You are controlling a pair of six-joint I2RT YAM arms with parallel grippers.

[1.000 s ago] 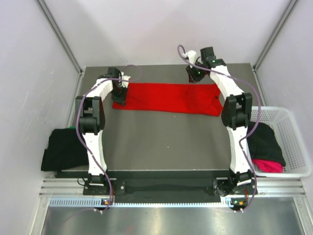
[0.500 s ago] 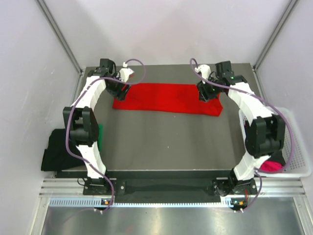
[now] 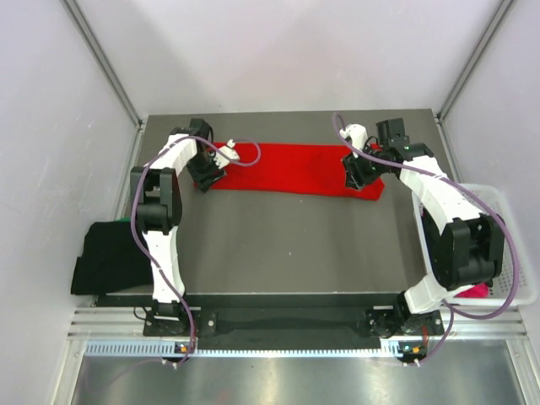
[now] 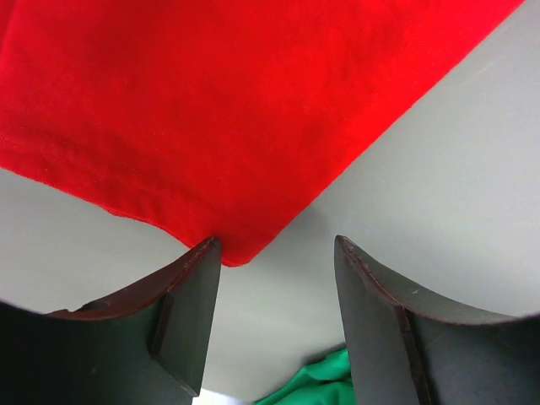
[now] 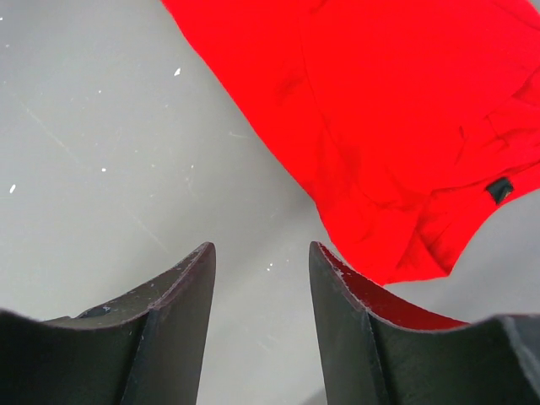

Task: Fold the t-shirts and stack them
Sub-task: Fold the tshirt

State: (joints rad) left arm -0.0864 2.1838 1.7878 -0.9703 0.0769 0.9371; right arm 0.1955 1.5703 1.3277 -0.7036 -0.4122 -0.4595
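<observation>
A bright red t-shirt (image 3: 295, 167) lies folded into a long strip across the far part of the table. My left gripper (image 3: 202, 174) is at its near left corner. In the left wrist view that gripper (image 4: 277, 245) is open, and the shirt's corner (image 4: 232, 249) lies beside the left fingertip with bare table in the gap. My right gripper (image 3: 359, 174) hovers over the strip's right end. It stands open (image 5: 261, 249) over bare table, with the red cloth (image 5: 405, 126) just to the right of it. Neither gripper holds anything.
A black t-shirt (image 3: 105, 257) lies off the table's left edge, and green cloth (image 4: 325, 380) shows beside it. A white mesh basket (image 3: 506, 228) stands at the right with pink cloth (image 3: 478, 290) inside. The right arm reaches over the basket.
Both grippers have opened wider. The right one came from beyond the shirt's far edge down to its right end; the left one shifted slightly toward the near left corner.
</observation>
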